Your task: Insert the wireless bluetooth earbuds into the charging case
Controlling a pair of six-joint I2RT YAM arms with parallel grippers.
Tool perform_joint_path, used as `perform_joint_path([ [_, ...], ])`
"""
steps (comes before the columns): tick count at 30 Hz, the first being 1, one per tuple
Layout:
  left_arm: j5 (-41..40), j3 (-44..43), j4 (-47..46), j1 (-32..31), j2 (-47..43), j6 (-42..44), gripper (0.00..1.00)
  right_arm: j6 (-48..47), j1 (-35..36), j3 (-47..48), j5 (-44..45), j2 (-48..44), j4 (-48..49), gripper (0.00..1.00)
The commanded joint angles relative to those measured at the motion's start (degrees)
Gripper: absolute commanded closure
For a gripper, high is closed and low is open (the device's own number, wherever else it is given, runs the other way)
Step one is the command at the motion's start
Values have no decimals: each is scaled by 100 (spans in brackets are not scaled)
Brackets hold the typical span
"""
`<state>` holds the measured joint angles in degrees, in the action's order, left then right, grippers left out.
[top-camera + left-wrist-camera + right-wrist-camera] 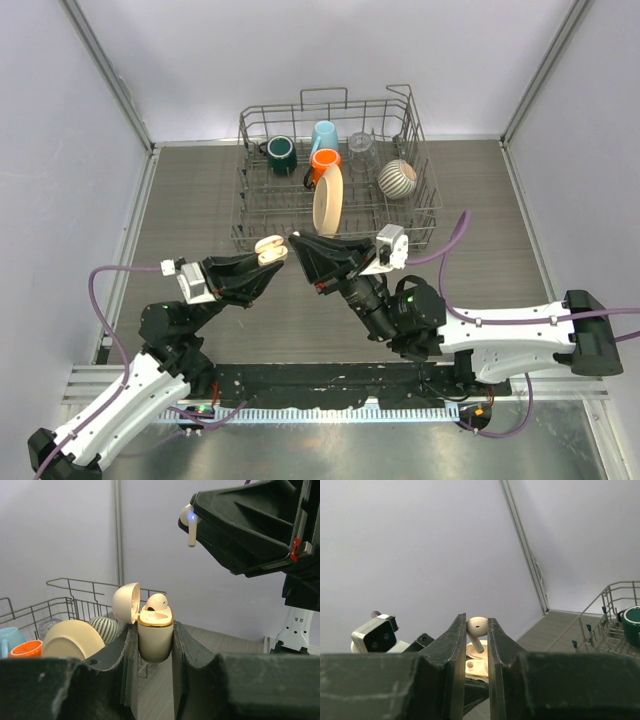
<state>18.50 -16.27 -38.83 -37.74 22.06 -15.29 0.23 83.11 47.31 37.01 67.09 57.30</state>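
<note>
Left arm (170, 325): jaws clamped on the body of the cream charging case (155, 637), held upright above the tabletop (200, 200) with its lid hinged open and one earbud (157, 602) seated inside. Right arm (500, 335): jaws closed on the head of a second earbud (477, 626), stem down, above the case's open top and clear of it, near the dish rack (425, 190).

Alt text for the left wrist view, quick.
The left gripper clamps an open cream charging case with one earbud seated inside. Above right, the right gripper holds a second earbud, stem down, apart from the case. A dish rack stands behind.
</note>
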Motion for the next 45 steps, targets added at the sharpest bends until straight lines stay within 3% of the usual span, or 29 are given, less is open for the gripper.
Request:
perform_joint_path([
  [1,180,-16,-511,29,149,-62,100,249,30,375,-334,181,309,99],
  [15,294,-78,-661,29,263,-132,100,750,30,498,-406,621,27,99],
  [28,479,-183,-670,29,237,-159,100,557,30,569,-142,832,-237,99],
  [45,154,-166,-819,29,88,-150,100,337,30,402,-28,832,-430,99],
])
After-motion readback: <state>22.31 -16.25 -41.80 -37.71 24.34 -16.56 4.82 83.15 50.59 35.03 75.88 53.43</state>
